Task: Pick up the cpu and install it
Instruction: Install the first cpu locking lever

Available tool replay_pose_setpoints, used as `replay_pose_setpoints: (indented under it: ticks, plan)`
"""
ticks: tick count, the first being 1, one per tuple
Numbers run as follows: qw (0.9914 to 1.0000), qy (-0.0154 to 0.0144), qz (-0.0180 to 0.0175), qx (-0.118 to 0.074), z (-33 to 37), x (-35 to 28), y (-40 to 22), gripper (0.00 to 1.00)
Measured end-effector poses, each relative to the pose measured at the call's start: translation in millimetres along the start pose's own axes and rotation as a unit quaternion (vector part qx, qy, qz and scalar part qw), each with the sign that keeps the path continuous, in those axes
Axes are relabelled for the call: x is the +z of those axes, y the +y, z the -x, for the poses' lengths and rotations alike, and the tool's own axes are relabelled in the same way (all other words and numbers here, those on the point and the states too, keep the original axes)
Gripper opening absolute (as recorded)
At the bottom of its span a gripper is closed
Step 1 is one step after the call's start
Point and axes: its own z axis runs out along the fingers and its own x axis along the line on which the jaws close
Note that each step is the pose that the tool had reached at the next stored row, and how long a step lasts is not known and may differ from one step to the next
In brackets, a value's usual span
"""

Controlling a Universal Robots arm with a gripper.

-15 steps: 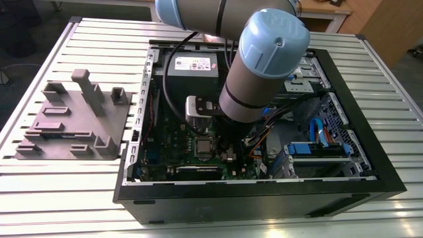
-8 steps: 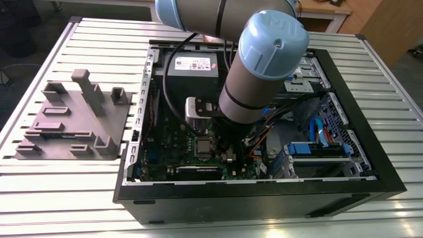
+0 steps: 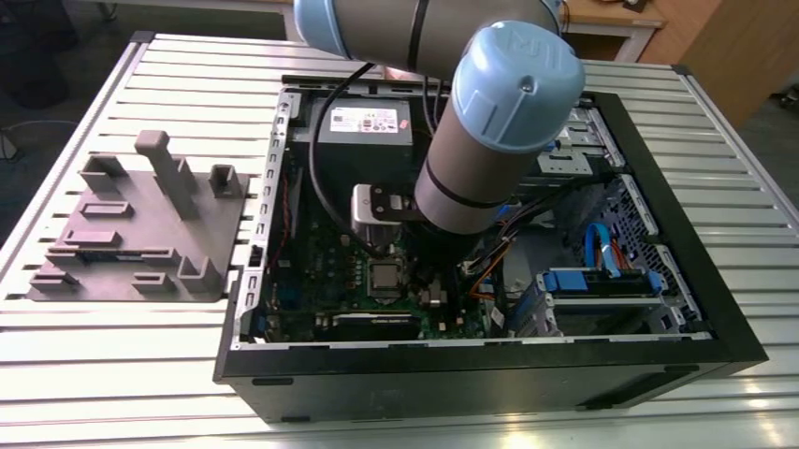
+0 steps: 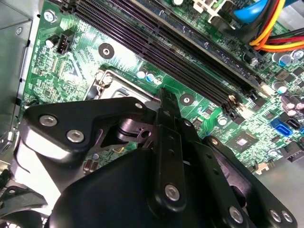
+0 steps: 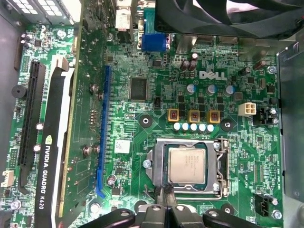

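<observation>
The open computer case [image 3: 699, 309] lies on the table [image 3: 112, 355]. On its motherboard [image 5: 156, 71] the cpu [image 5: 187, 164] already sits in the socket [image 5: 153, 159], apparently seated; the fingers [image 5: 165, 194], pressed together and empty, hover at the socket's edge
</observation>
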Motion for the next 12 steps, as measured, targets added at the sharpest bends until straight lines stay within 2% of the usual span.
replay_pose_setpoints:
  ticks: [5, 8, 12]
  plan:
    - [0.99998, -0.0047, -0.0042, -0.002, 0.0, 0.3, -0.1, 0.10]
    - [0.99996, -0.0047, -0.0067, -0.003, 0.0, 0.6, -0.2, 0.10]
    - [0.99995, -0.0045, -0.0078, -0.003, -0.1, 1.5, -0.3, 0.10]
